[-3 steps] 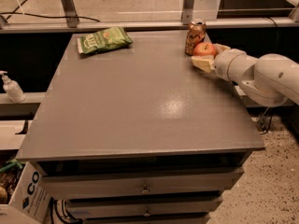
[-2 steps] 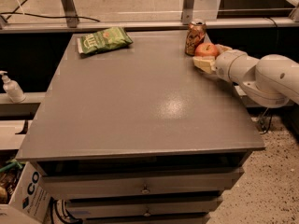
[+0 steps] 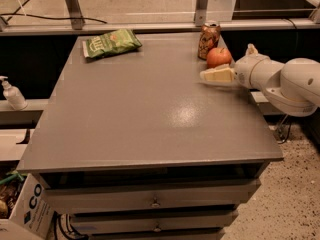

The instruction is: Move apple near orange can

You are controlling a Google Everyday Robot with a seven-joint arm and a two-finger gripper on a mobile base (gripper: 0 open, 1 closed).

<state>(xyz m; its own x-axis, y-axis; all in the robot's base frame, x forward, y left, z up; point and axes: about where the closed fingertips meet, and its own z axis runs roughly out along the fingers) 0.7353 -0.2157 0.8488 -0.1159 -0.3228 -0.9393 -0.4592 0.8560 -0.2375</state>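
Note:
The red-orange apple [image 3: 218, 57] rests on the grey table [image 3: 150, 114] at its far right. It sits right beside the orange can [image 3: 209, 40], which stands upright just behind it. My gripper [image 3: 227, 64] comes in from the right at the apple. It is open, with one cream finger [image 3: 217, 75] lying in front of the apple and the other finger [image 3: 250, 49] to the apple's right. The fingers do not squeeze the apple.
A green chip bag [image 3: 111, 42] lies at the table's far left. A soap dispenser [image 3: 12, 94] stands on a ledge left of the table. Metal rails run behind the table. Drawers sit under the table front, and a cardboard box [image 3: 25, 209] is at bottom left.
The gripper has opened and drawn back slightly to the right and front. The apple now stands free beside the can.

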